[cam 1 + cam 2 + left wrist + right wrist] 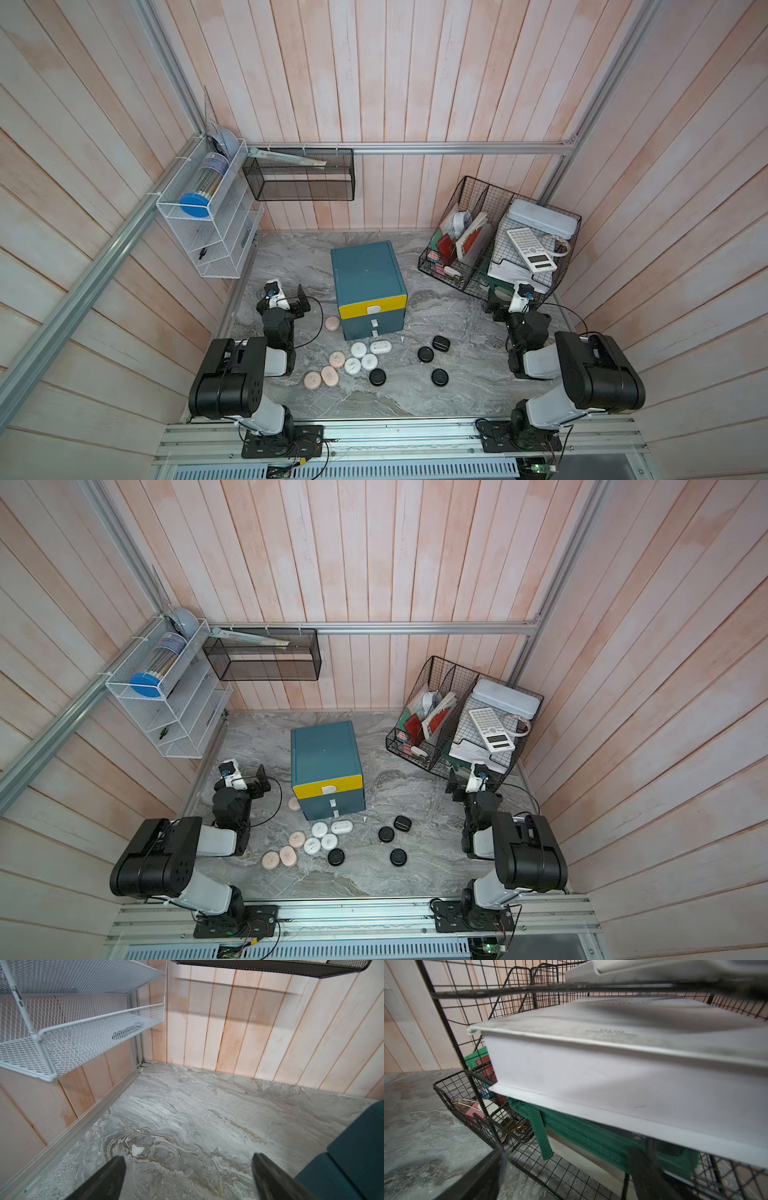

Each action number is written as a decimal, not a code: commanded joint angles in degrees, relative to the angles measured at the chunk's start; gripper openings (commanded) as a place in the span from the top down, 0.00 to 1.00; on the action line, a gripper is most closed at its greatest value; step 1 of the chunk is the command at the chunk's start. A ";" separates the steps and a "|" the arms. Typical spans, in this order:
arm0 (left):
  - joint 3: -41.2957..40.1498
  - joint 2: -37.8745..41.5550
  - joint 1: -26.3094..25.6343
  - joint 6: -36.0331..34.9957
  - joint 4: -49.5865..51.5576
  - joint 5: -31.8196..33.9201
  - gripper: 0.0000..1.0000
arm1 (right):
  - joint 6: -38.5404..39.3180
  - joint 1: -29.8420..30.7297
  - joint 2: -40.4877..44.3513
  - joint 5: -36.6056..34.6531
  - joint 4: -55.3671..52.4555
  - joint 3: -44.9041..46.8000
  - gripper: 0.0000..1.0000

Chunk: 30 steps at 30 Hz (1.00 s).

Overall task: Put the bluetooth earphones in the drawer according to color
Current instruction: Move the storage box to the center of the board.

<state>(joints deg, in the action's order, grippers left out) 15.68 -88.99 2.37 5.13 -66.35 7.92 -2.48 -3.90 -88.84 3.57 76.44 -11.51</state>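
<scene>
In the left wrist view the left gripper (188, 1158) is spread wide and empty, and the drawer (353, 1157) is cut off at the edge. The right gripper (566, 1153), blurred, is spread likewise. The earphones (358, 350) are scattered on the near side of the drawer.

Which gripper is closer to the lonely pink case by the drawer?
Left. The left gripper is near the pink case; the right gripper sits beyond the drawer, by the wire basket.

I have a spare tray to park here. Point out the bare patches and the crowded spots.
Bare tabletop: the back-left corner between the white rack, the wall and the drawer cabinet; the gap between cabinet and wire basket; the front strip between the earphone cases and the rail. Crowded: just in front of the cabinet, where the cases lie, and around the basket.
</scene>
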 commanded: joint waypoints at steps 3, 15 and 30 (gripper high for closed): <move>0.20 -0.36 0.29 -0.73 -0.01 -0.45 0.00 | 0.72 -0.09 -0.48 0.60 0.08 -0.62 0.02; 0.19 -0.39 0.27 -0.57 0.06 -0.40 0.00 | 0.72 -0.08 -0.49 0.64 0.00 -0.61 0.02; -10.14 7.84 -0.20 0.94 -12.39 5.44 0.00 | -1.14 1.62 7.32 -10.55 4.20 5.34 0.02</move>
<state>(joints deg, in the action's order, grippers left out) 9.04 -84.27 2.22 5.26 -71.05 9.72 -3.36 -3.40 -85.19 -2.28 78.48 -7.18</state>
